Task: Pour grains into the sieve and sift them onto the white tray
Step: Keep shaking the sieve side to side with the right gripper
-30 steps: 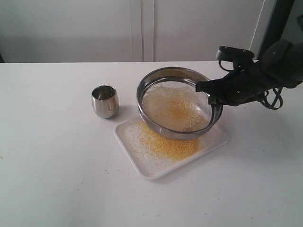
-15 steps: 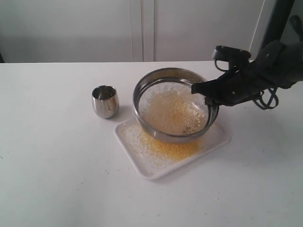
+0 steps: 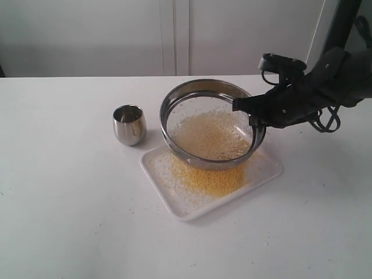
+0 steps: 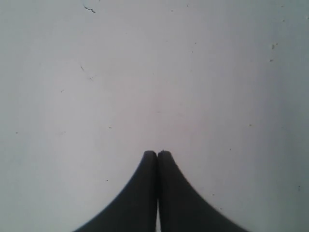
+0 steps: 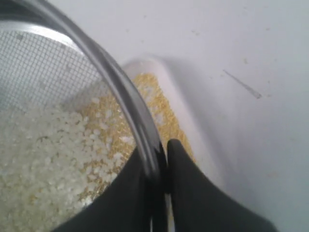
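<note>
The wide steel sieve (image 3: 174, 99) hangs tilted above the white tray (image 3: 264, 174), its right rim pinched by my right gripper (image 3: 253, 116), which is shut on it. Pale and yellow grains (image 3: 212, 136) lie on the mesh, and a golden heap of grains (image 3: 203, 177) covers the tray below. In the right wrist view the sieve rim (image 5: 123, 92) runs between the two black fingers (image 5: 193, 193) of the right gripper (image 5: 157, 162), with grains (image 5: 58, 154) inside and the tray (image 5: 193, 121) beyond. My left gripper (image 4: 157, 153) is shut and empty over bare table; it is out of the exterior view.
A small shiny steel cup (image 3: 129, 124) stands upright on the white table (image 3: 70, 203), left of the sieve and just behind the tray's left corner. A white wall closes off the table's far edge.
The sieve has shifted leftward and slightly up with my right gripper, and its tilt has changed. The grains inside have slid about. More yellow grains lie on the tray.
</note>
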